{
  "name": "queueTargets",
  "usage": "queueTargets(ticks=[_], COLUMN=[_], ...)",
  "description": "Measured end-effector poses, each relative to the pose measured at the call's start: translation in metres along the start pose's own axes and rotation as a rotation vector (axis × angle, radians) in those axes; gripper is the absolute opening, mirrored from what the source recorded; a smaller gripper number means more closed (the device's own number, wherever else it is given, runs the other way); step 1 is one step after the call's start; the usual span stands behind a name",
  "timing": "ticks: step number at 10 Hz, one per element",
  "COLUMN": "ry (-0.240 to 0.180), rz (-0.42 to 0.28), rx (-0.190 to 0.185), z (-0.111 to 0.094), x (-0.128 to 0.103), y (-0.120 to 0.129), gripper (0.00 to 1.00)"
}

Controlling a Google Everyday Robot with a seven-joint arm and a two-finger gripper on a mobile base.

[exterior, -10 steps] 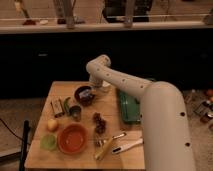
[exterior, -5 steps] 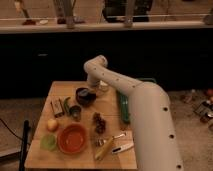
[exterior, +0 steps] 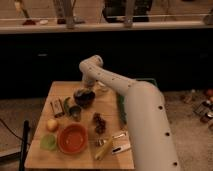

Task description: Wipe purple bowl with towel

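The purple bowl (exterior: 83,97) is small, dark and glossy and sits on the wooden table (exterior: 61,90) toward its far side. My white arm reaches from the lower right across the table and bends down over the bowl. The gripper (exterior: 88,88) hangs right at the bowl's far rim, low over it. I cannot make out a towel in the gripper; the spot is dark and partly hidden by the wrist.
A small grey metal cup (exterior: 75,112) stands in front of the bowl. A large orange-red bowl (exterior: 73,138), a green disc (exterior: 48,142), an apple (exterior: 52,125), grapes (exterior: 98,122), a banana (exterior: 104,149) and a green tray (exterior: 121,107) under the arm share the table.
The arm has swung a little, its near segment shifting leftward. The gripper stays over the purple bowl, slightly nearer its rim.
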Motion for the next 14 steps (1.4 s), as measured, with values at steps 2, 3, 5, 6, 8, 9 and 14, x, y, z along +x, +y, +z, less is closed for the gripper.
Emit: queueTargets(ticks=[2,3,5,6,8,9,14], ry=[-0.019,-0.027,-0.041,-0.048,-0.057,-0.057,-0.016], rz=[-0.023,-0.035,-0.061,-0.075,-0.097,-0.103,-0.089], rx=[0.001,0.001,-0.006,-0.012,-0.035,-0.057,-0.09], z=[-0.005,-0.009,-0.013,-0.015,-0.017,-0.018,-0.033], x=[-0.011,-0.016,-0.026,-0.031,-0.039,-0.04,-0.015], y=[0.004,0.007,0.017,0.022,0.038,0.05,0.078], gripper=[0.01,0.01,0.01,0.01,0.01,0.01,0.01])
